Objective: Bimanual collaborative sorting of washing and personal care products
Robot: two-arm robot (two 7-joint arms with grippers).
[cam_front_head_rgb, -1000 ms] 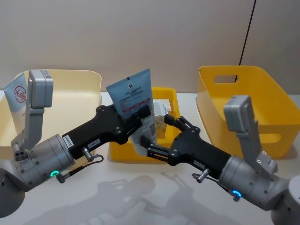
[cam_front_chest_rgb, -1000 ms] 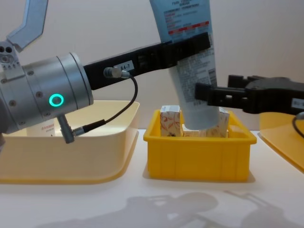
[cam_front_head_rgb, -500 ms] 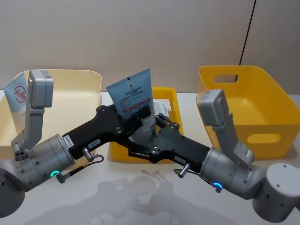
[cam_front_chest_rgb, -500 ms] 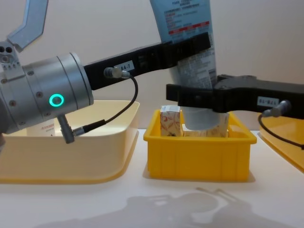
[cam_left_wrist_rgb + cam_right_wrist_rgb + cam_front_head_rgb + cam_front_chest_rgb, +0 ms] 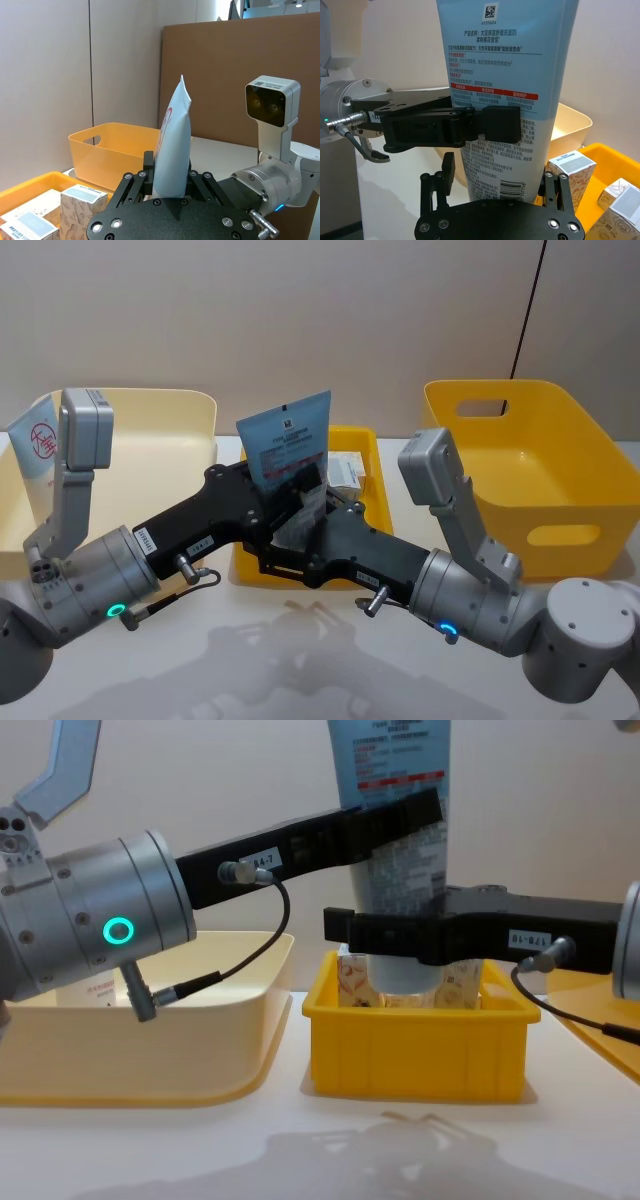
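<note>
Left claw clamps the smooth, flat-crimped tube, right claw below.

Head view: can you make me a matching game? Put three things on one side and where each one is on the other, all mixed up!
Things:
1. squeeze tube
2. small cartons
3. white bottle

Places:
A. inside the small yellow tray
B. inside the cream bin
C. held up by the left gripper

Pairs: 1-C, 2-A, 3-B
</note>
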